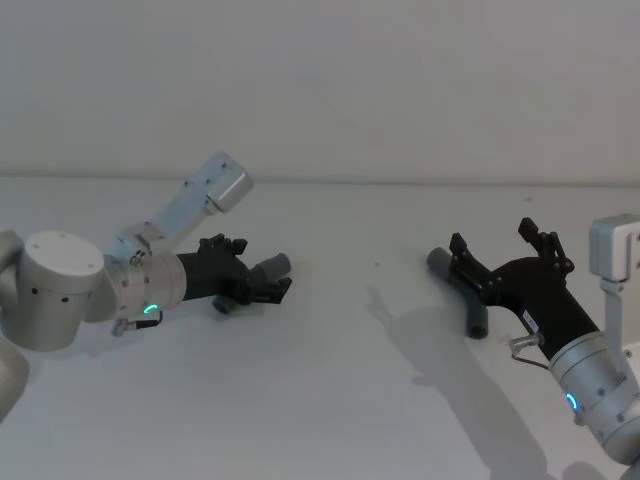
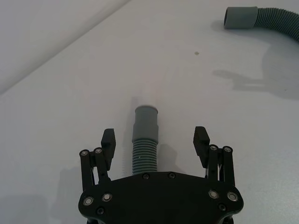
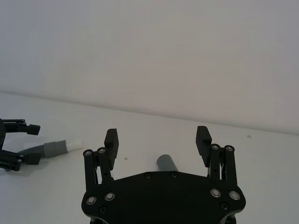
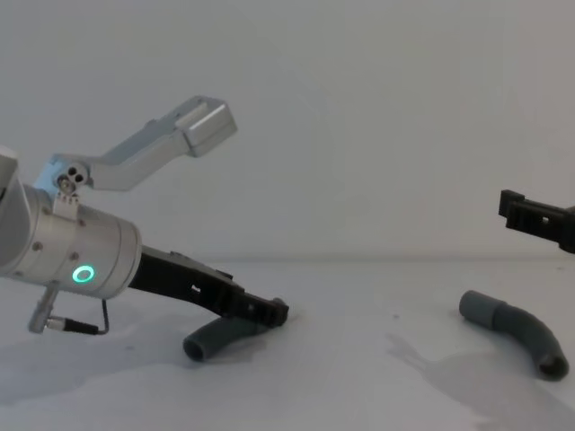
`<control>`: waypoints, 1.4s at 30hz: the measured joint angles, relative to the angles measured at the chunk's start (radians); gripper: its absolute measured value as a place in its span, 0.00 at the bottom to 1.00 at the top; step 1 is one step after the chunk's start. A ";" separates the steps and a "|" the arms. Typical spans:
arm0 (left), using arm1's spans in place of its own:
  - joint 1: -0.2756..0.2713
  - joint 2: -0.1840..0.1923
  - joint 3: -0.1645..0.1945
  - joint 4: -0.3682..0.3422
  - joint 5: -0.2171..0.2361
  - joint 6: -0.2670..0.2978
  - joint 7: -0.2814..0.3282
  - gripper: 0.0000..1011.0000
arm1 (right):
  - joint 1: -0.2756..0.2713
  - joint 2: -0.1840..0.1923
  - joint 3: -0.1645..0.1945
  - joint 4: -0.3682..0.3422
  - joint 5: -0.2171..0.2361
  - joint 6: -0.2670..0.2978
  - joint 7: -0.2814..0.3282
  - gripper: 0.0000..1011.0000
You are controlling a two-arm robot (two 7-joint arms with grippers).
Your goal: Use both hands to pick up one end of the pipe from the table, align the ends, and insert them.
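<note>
Jaws apart, the left gripper point(image 2: 155, 135) straddles the white-tipped hose piece point(image 3: 51, 148) lying on the surface point(image 1: 330, 400), poised to clamp; the right gripper point(image 3: 157, 136), jaws also apart, hovers above the socket hose piece point(image 4: 517, 328)

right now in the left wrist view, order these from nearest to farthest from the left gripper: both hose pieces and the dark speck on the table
1. near hose piece, between the fingers of the open left gripper
2. dark speck, farther ahead on the table
3. far hose piece, across on the robot's right
</note>
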 joint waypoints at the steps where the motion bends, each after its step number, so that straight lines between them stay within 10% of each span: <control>1: -0.001 -0.001 0.000 0.002 0.000 0.001 -0.001 0.99 | 0.000 0.000 0.000 0.000 0.000 0.000 0.000 0.99; 34: -0.025 -0.050 0.006 0.104 0.022 0.003 -0.024 0.99 | 0.000 0.000 0.000 0.000 0.000 0.000 0.000 0.99; 42: -0.022 -0.054 0.002 0.106 0.024 0.003 -0.019 0.83 | 0.000 0.000 0.000 0.000 0.000 0.000 0.000 0.99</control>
